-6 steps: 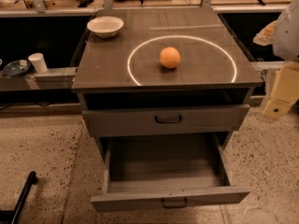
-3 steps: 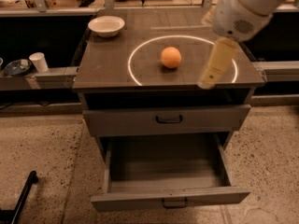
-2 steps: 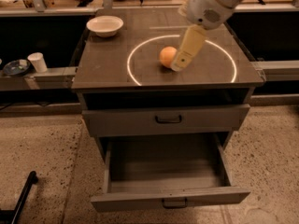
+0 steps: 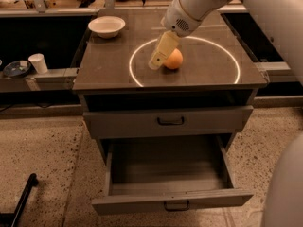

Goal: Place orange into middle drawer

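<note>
Standing at the centre is a dark grey bench [image 4: 109, 70] with a thin white ring [image 4: 130, 65] marked on its top. Below it the middle drawer [image 4: 142, 203] is pulled open and looks empty, so the opening step seems done; the upper drawer [image 4: 132, 122] is closed. A white robot arm [image 4: 199, 4] reaches in from the upper right, and its cream gripper [image 4: 160, 56] sits just left of the orange [image 4: 175, 59], not clasping it. The orange, small, round, smooth and bright, rests on the bench inside the ring; lifting and lowering it into the drawer remain
</note>
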Controlling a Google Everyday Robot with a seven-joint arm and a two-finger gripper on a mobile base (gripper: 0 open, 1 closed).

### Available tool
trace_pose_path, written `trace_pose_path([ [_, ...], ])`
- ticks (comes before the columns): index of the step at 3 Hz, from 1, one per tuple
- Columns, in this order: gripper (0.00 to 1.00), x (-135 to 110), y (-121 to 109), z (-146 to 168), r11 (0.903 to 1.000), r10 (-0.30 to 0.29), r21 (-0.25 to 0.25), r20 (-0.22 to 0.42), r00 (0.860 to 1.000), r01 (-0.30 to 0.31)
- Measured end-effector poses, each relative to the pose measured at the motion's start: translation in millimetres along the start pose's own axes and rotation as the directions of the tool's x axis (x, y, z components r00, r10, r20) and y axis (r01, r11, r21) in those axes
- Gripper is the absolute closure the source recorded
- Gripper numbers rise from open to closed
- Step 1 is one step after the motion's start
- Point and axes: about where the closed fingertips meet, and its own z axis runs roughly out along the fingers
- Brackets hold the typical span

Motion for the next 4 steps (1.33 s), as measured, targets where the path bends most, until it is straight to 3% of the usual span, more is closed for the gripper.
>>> trace_pose_path([
  [2, 0.00, 18, -20, 40, 0.9958, 0.091, 0.009, -0.034, 0.995, -0.091],
  [4, 0.00, 49, -37, 49, 0.9824, 0.182, 0.055, -0.049, 0.982, -0.179],
])
